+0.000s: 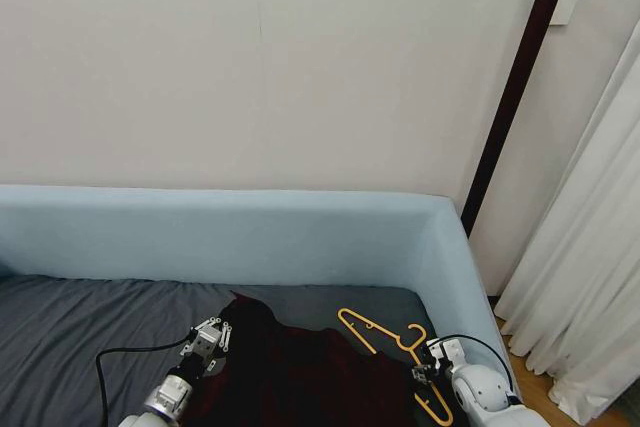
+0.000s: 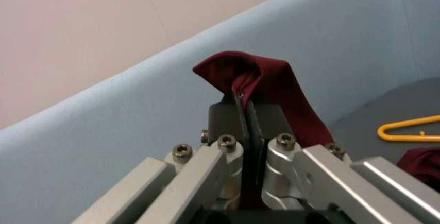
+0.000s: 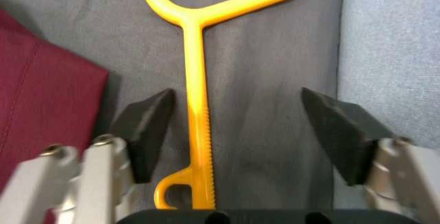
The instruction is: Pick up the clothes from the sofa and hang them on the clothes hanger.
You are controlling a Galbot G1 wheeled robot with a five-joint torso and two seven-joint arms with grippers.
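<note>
Head view: a crumpled dark red cloth garment (image 1: 300, 372) lies on the pale blue sofa's (image 1: 300, 237) grey seat, with a thin orange plastic hanger (image 1: 400, 339) just beside it. Left wrist view: the left gripper (image 2: 246, 105) is clamped on a garment fold. Right wrist view: the right gripper (image 3: 237, 100), jaws spread, straddles the hanger's bar.

On the sofa (image 1: 250, 237), the garment (image 1: 300, 377) ran off the head view's lower edge. The hanger's (image 3: 195, 80) bar lay partly hidden under the right gripper (image 3: 237, 98), its loop in view.
</note>
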